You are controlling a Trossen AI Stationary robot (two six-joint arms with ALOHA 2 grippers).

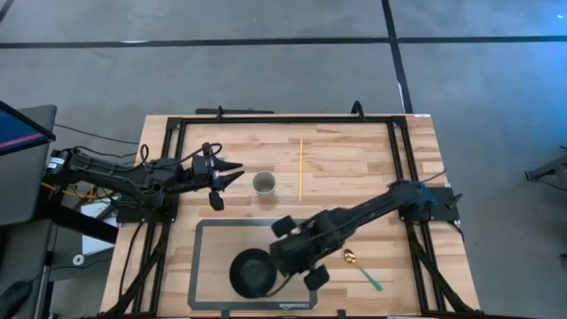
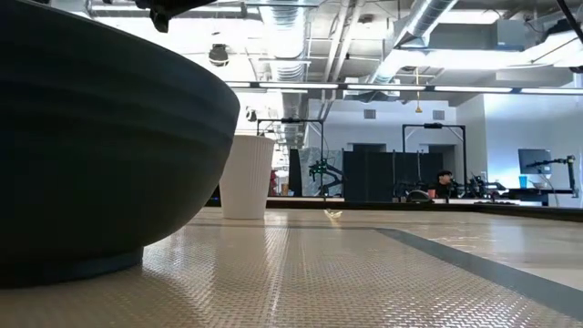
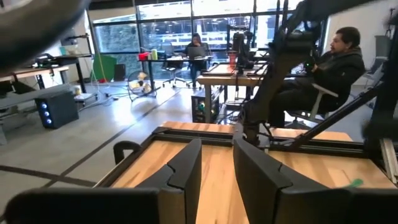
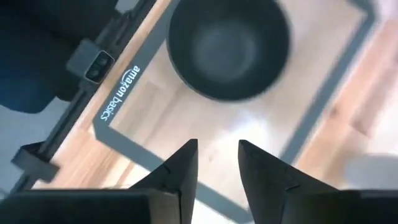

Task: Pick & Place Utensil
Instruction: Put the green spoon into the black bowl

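A spoon [image 1: 363,271] with a gold bowl and a green handle lies flat on the wood, just off the right edge of the grey mat [image 1: 205,232]. A black bowl [image 1: 252,273] stands on the mat near the table's near edge and fills the left of the low view [image 2: 91,155]. A white cup [image 1: 264,183] stands upright on the wood beyond the mat. My right gripper [image 1: 282,259] hovers open over the mat beside the bowl [image 4: 230,46], left of the spoon. My left gripper [image 1: 232,175] waits open, level, just left of the cup.
A thin wooden stick [image 1: 300,168] lies on the wood right of the cup, running from far to near. Black frame rails [image 1: 283,119] border the table. Bare wood lies right of the stick and around the spoon. People sit at desks in the room beyond [image 3: 336,62].
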